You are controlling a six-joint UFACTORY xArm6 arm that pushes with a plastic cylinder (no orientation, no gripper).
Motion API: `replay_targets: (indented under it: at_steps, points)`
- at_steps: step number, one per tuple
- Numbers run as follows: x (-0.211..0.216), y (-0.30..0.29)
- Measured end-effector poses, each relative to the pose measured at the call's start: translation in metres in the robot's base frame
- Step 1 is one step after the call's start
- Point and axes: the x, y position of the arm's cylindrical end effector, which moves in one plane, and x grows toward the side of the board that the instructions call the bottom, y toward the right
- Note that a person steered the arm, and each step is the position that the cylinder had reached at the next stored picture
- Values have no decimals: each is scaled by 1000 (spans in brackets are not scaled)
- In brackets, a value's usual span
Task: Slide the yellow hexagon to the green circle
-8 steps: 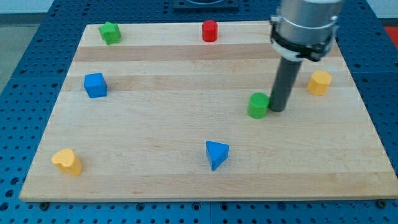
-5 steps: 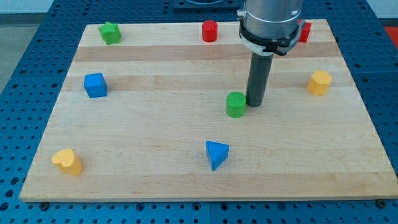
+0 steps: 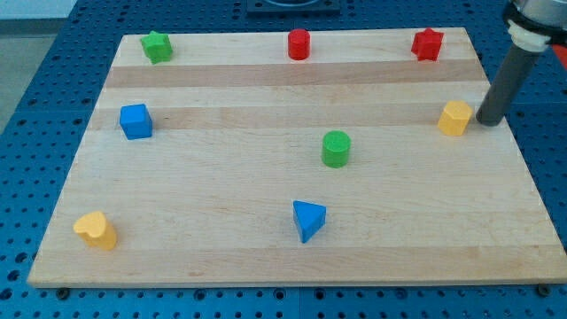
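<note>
Camera view: no gripper, just rod; my tip [image 3: 490, 121] sits just right of yellow hexagon [image 3: 455, 117] at bench [image 3: 221, 177] right edge. Green circle [image 3: 336, 148] mid-bench, well apart. Tip moved right, off circle.

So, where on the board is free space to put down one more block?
Free: between blue cube and green circle; also right of blue triangle, along the view's bottom. Crowded: yellow hexagon with my tip just right of it.
</note>
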Motion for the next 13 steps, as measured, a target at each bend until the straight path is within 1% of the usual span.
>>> replay_targets:
  at_steps: [1, 2, 3, 4, 6, 8, 13]
  points:
    - [-2, -17]
    - [7, -32]
    - [26, -39]
    - [33, -55]
    - [22, -116]
    - [21, -171]
    - [19, -178]
